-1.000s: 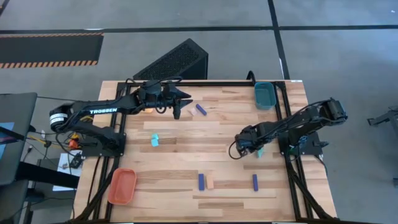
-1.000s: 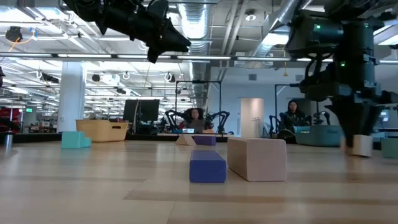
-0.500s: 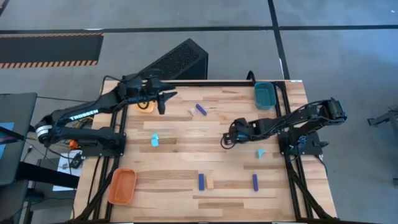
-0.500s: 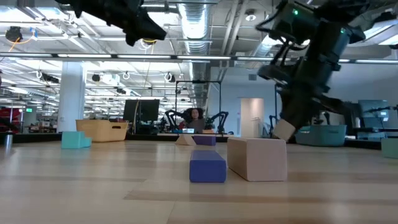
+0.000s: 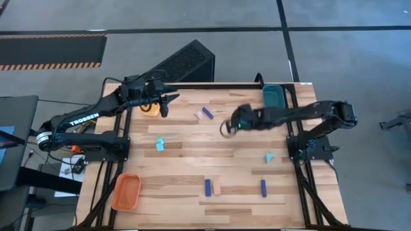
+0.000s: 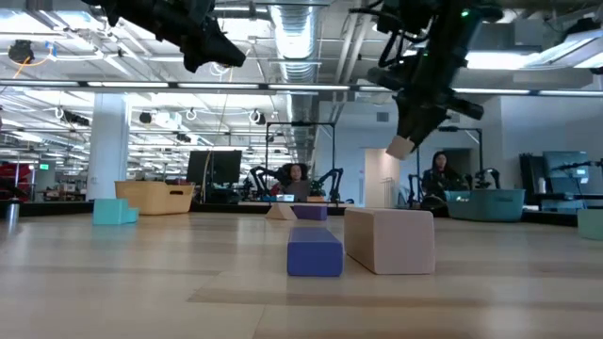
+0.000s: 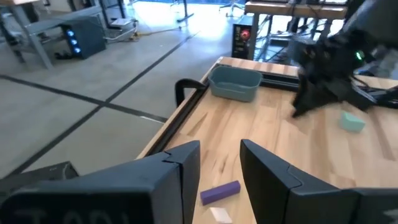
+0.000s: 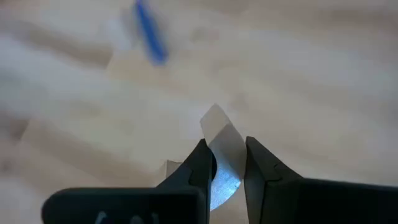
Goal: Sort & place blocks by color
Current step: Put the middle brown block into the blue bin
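From above, the right gripper [image 5: 227, 127] is hanging over the middle of the table [image 5: 192, 154], between the teal tray [image 5: 273, 97] and the cyan block [image 5: 159, 144], clenching a tan wood block [image 5: 224, 129]. The left gripper [image 5: 164, 107] is waiting beside the yellow-orange tray [image 5: 151, 110], well apart from the teal tray. A dark blue bar [image 5: 207, 113] and a pale piece [image 5: 198, 116] are lying between the two grippers. A cyan wedge [image 5: 269, 157] is sitting nearer the teal tray's side. Farther from the teal tray, a blue bar [image 5: 208, 187] is touching a tan piece [image 5: 217, 188], another blue bar [image 5: 263, 187] is lying apart, and the orange tray [image 5: 126, 192] is sitting at the corner.

At table height, the right gripper [image 6: 405, 141] is holding the tan wood block [image 6: 400, 147] in the air, clear of the table.

From the left wrist, the left fingers [image 7: 267, 171] are standing apart with nothing between them, the teal tray [image 7: 234, 83] lying ahead.

From the right wrist, the right fingers [image 8: 258, 165] are pinching the wood block [image 8: 222, 146].
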### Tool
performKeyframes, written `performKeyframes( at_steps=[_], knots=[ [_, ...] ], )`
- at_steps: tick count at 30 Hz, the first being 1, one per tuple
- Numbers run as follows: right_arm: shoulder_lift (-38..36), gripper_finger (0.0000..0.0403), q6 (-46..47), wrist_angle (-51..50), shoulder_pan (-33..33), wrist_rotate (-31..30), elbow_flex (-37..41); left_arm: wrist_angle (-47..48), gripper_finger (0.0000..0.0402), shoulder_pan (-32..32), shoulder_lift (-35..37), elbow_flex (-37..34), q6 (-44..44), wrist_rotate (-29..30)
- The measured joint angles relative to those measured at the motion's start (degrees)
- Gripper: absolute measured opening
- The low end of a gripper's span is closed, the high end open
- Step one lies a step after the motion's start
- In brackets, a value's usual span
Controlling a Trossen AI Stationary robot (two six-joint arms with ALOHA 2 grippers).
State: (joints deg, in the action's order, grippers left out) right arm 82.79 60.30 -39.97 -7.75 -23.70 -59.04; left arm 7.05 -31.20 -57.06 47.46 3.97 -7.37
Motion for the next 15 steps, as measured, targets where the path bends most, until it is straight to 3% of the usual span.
performKeyframes(
  at_steps=[7, 15],
  knots=[
    [-0.01, 0.0058, -18.32, -4.28, -17.89, -3.39, -2.25, 0.02, 0.0104, 0.04, 0.0, 0.0, -5.07, 3.75],
    [-0.04, 0.0058, -23.13, -13.98, -34.23, -8.95, -1.66, 0.02, 0.0104, 0.1, -0.02, 0.0, -13.29, 5.06]
  ],
)
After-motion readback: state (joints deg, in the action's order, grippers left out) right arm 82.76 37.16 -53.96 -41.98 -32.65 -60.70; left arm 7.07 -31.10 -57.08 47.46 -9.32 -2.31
